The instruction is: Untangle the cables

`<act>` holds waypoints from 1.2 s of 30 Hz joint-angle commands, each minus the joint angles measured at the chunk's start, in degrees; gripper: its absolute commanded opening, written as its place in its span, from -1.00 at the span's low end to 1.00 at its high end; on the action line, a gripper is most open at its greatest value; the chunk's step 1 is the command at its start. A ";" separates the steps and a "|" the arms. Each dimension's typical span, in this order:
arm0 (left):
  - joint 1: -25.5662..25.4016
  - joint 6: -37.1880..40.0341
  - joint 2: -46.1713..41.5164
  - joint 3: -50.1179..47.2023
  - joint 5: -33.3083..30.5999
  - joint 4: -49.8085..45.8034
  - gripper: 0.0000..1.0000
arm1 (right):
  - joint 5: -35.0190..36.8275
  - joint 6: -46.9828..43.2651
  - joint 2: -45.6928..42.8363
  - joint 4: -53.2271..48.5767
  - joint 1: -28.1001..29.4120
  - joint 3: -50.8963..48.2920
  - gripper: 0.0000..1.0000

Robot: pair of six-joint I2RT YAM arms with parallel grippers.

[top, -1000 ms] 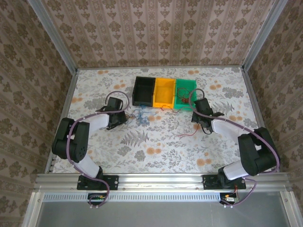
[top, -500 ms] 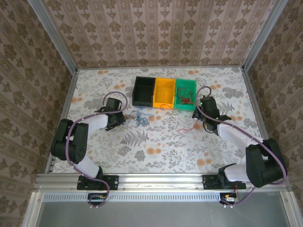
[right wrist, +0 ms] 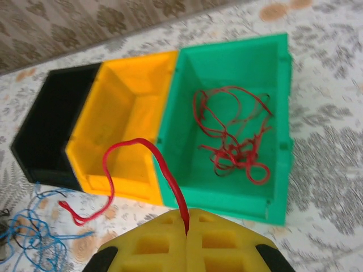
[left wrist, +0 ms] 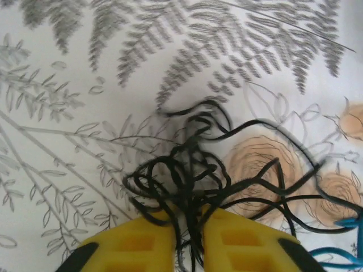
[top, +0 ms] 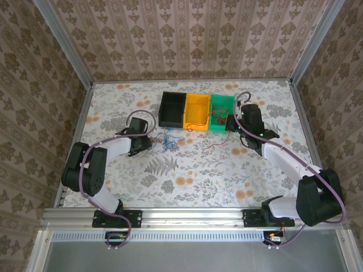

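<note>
Nearby, 3 bins [top: 197, 110] behind tangled cables [top: 168, 140].

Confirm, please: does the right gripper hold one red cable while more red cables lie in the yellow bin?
No: the right wrist view shows the loose red cables in the green bin. The right gripper does hold one red cable.

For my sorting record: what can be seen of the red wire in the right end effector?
The red wire is one thin, flexible strand. One end is pinched between the shut yellow pads of the right end effector. From there it arches up before the orange bin and curls down toward the table, apart from the red bundle in the green bin.
</note>
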 commanded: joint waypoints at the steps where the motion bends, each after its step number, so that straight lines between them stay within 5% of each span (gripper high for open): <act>1: -0.64 2.62 -0.13 1.03 4.26 -0.95 -0.17 | -1.20 -4.51 2.33 -1.93 1.64 3.76 -1.00; 4: -0.45 2.56 -2.45 1.02 5.41 -0.04 0.21 | -0.22 -5.69 3.69 -2.76 2.66 5.26 -1.00; 11: 0.86 4.08 -9.42 2.35 6.45 -0.77 0.52 | 0.30 -8.55 8.56 -4.46 4.74 9.09 -1.00; 16: 2.19 6.90 -13.85 3.17 7.67 -1.63 0.54 | -0.67 -10.11 9.74 -4.44 5.72 9.83 -1.00; 21: 2.70 9.33 -18.06 3.12 17.34 5.93 0.55 | -3.44 -10.70 10.49 -4.23 6.40 9.92 -1.00; 26: 2.51 8.94 -15.01 7.85 25.63 7.47 0.56 | -7.68 -11.90 11.03 -3.31 8.24 9.92 -1.00; 36: 0.70 6.64 -8.97 11.15 32.49 12.64 0.61 | -13.79 -10.92 10.93 -2.04 9.09 10.60 -1.00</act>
